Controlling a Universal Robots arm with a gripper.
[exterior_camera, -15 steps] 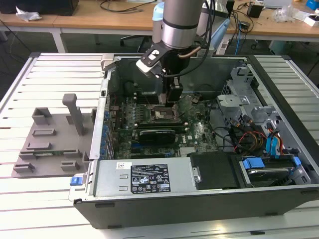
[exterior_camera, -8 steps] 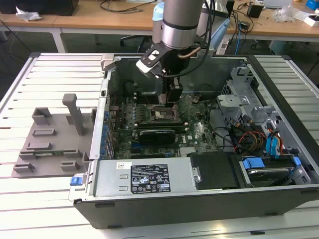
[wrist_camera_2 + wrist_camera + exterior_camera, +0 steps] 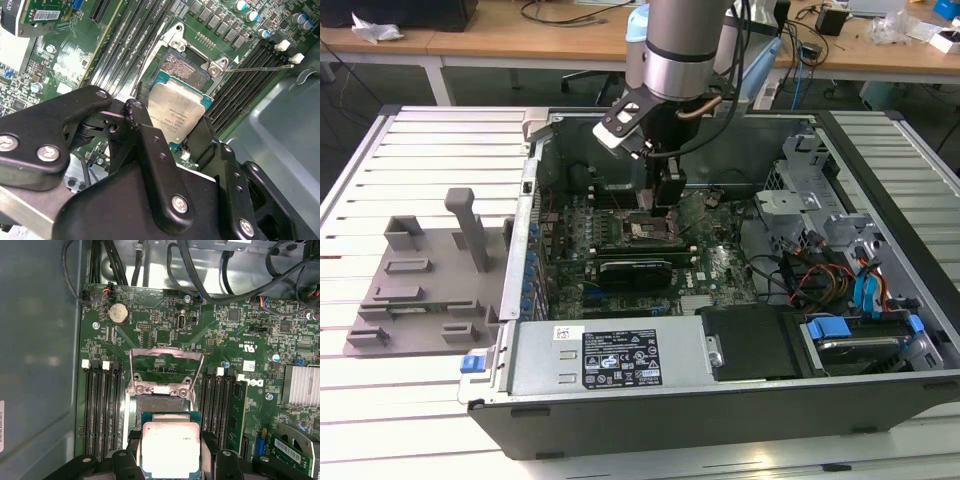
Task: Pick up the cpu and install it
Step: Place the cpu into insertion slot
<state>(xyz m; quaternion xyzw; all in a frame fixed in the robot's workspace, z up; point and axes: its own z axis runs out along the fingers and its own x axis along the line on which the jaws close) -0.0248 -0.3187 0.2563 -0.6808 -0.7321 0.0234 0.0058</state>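
The cpu [image 3: 177, 111], a flat square chip with a silver-grey metal top and a green rim, sits between my gripper's [image 3: 172, 127] two black fingers [image 3: 139, 116], which are shut on its opposite edges. It hangs tilted just over the open socket [image 3: 189, 70] on the green motherboard [image 3: 225, 340], overlapping the socket's near edge. In the first wrist view the cpu [image 3: 171, 450] lies just short of the socket [image 3: 161, 402], whose metal load plate [image 3: 165, 371] is flipped up. In the exterior view my gripper [image 3: 665, 205] reaches down into the open computer case [image 3: 620, 420].
Black memory slots [image 3: 102, 410] flank the socket on both sides. A thin release lever [image 3: 260, 67] sticks out beside it. Cables [image 3: 225, 285] run along the board's far edge. A drive cage [image 3: 810, 195] fills the exterior view's right. A grey fixture [image 3: 420, 280] stands outside the case.
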